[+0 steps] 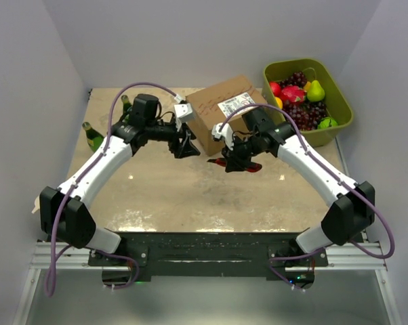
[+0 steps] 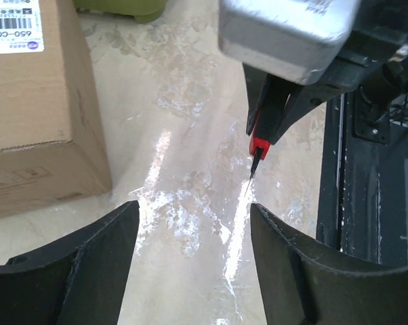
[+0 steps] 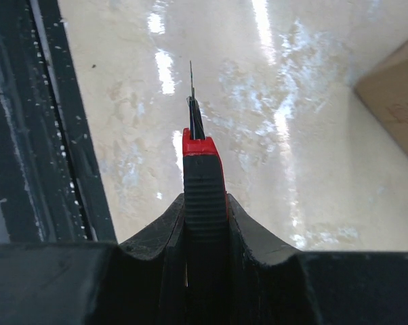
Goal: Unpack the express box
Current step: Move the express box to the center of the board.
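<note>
Right hand (image 3: 204, 210) tight on red cutter (image 3: 202, 169), tip apart from express box (image 3: 394, 95)

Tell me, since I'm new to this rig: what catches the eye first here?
The right gripper clamps a red-and-black knife, blade out, above the middle of the table. Just beyond it sits the brown box, closed, label up. A green tub of fruit stands at the far right.

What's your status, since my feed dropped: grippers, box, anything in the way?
Left gripper open, empty. Right gripper shut on utility knife, blade out. Express box closed, label up. Fruit tub close beside it.
</note>
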Motion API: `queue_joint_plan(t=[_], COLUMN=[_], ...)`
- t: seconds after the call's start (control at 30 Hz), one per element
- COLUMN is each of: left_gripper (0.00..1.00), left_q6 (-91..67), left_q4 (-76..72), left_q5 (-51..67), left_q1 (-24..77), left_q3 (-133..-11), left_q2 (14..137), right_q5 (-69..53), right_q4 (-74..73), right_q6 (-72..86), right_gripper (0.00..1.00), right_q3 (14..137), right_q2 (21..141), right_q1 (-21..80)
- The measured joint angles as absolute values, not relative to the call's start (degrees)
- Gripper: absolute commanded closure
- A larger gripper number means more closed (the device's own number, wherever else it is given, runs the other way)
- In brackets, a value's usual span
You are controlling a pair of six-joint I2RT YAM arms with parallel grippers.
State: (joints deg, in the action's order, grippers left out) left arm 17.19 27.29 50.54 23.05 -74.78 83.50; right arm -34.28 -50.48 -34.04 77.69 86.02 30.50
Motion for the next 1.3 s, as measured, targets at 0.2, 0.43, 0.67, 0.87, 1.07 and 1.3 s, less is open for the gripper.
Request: queue_joint_plan(t=[0.2,0.43,0.67,0.87,1.07,1.3], left_gripper=[0.18,0.16,0.00,0.00,0.00,0.36], left_q6=[16.99,13.56,2.96,-1.39,-2.63,-3.79], left_q4=[26.15,23.31,10.41,4.78,1.85,0.71], left_q5=[48.01,39.72,30.85,22.94,21.87,28.80], left_q1=[22.87,22.87,22.96,24.25,25.50,25.23], left_q3=[-74.81,-80.97,-93.91,-105.12,-110.96,-112.25], left_q2=[83.50,86.30,98.74,114.02,124.88,126.67], right_q5=[-29.17,-29.36,-31.64,-32.36,-32.56,-32.82], right_q4=[-52.95,-54.39,-49.12,-43.59,-41.54,-41.47], right_q6=[-36.51,-33.45,-23.81,-17.02,-14.31,-13.98], right_gripper=[1.00,1.00,1.00,1.00,1.00,1.00], right_q3=[81.95,88.18,99.35,97.51,92.82,91.46], right_q2=[85.03,85.23,90.08,89.58,88.01,87.35], right_q1=[30.02,23.38,6.35,5.15,4.75,2.42])
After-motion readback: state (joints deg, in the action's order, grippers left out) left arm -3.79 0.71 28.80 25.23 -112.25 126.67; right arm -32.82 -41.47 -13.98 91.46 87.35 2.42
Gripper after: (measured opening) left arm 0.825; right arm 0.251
